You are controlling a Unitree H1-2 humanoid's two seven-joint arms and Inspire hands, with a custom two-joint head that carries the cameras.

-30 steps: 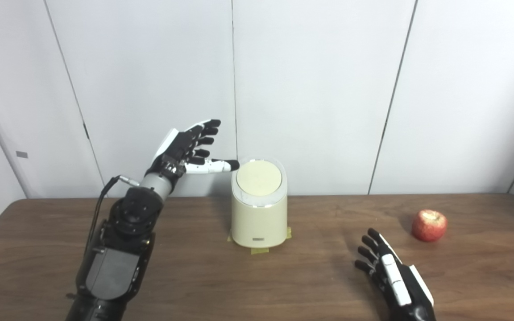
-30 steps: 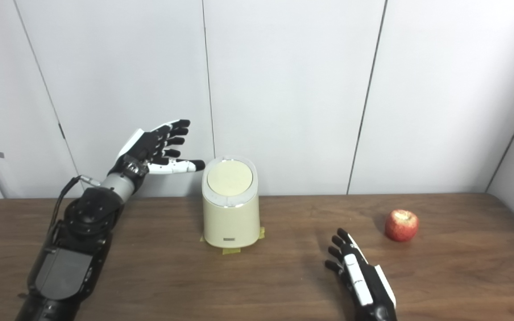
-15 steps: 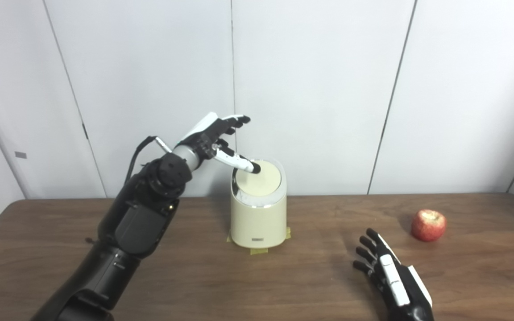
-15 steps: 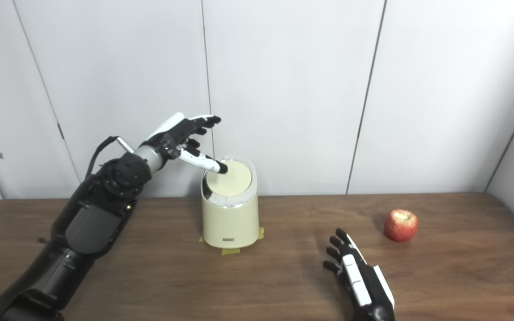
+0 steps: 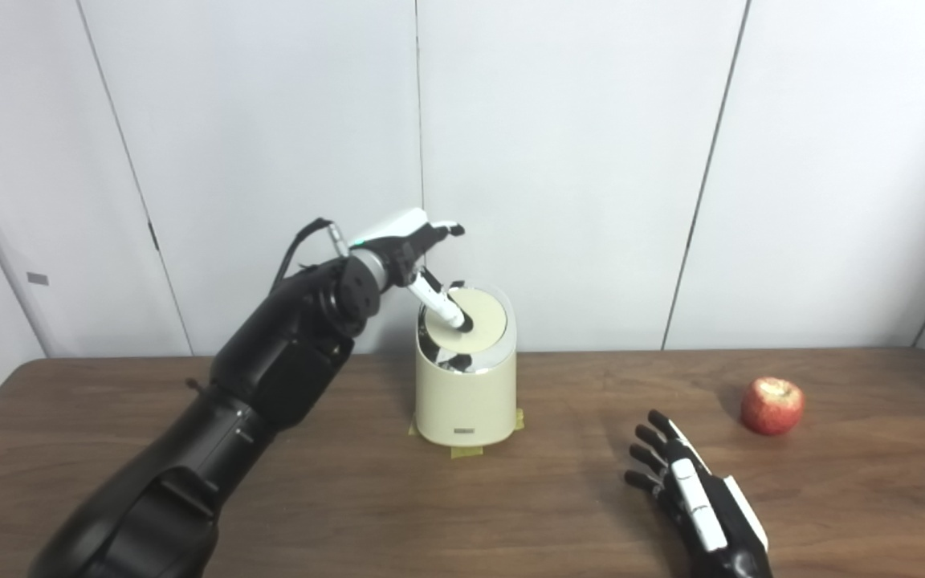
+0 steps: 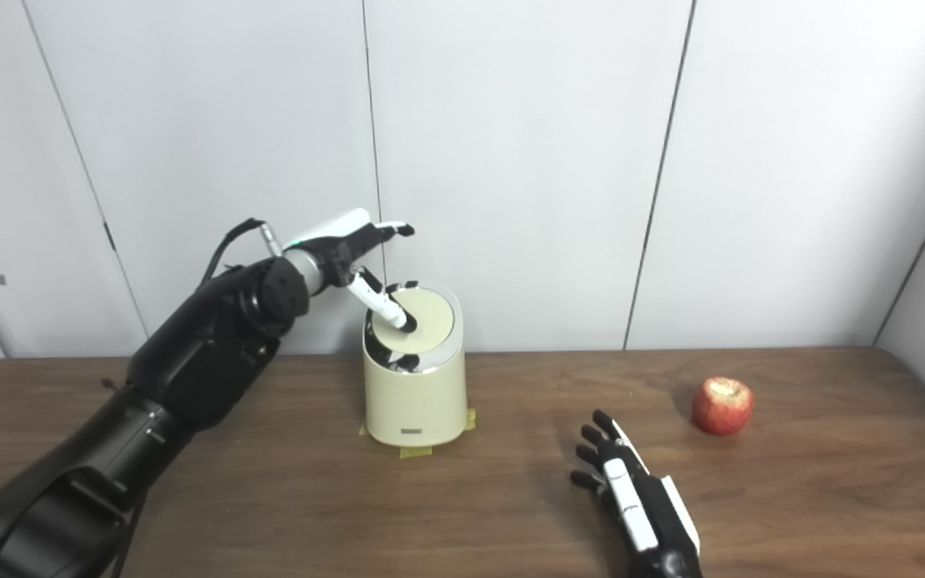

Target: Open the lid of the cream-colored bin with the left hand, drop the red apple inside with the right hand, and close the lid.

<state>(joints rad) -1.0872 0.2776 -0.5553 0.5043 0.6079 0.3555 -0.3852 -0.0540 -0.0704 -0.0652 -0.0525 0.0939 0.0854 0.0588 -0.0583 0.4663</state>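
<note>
The left robot hand [image 5: 408,241] is open and presses one finger on the bin [image 5: 466,397] lid [image 5: 474,315], near the tabletop's [image 5: 462,514] back edge. The right robot hand [image 5: 699,502], fingers apart, holds nothing. The apple [image 5: 772,406] near the right edge looks firm, smooth and light; grasp it around the sides.

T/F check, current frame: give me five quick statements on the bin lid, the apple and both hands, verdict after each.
1. The left hand presses one finger down on the round lid of the cream-colored bin. True.
2. The red apple is inside the bin. False: it sits on the brown wooden table, to the bin's right.
3. The right hand holds the apple. False: it hovers open over the table, apart from the apple.
4. The lid is shut, showing no gap at its near edge. True.
5. Yellow tape shows at the bin's base. True.
</note>
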